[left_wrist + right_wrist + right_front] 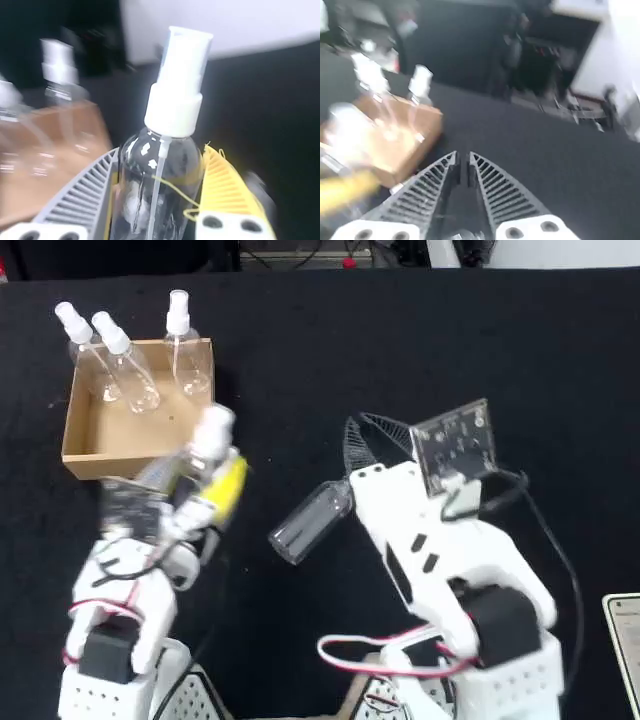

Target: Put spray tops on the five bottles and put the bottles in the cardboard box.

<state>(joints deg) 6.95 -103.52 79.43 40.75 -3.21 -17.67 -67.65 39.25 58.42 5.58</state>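
Note:
The cardboard box [80, 445] sits at the far left with three clear bottles [135, 375] standing in it, each with a white spray top. My left gripper [205, 480] is just in front of the box, shut on a fourth clear bottle [160, 190] that carries a white spray top [177, 85]. The box [50, 150] and a capped bottle [60, 75] lie beyond it. A fifth bottle [310, 520] without a top lies on the black table beside the right arm. My right gripper [462, 165] hovers over the table with its fingers almost together and nothing between them, pointing towards the far side.
Black cloth covers the table [330, 350]. A white-edged object [625, 640] pokes in at the right edge. The right arm's base [480, 640] stands at the near middle.

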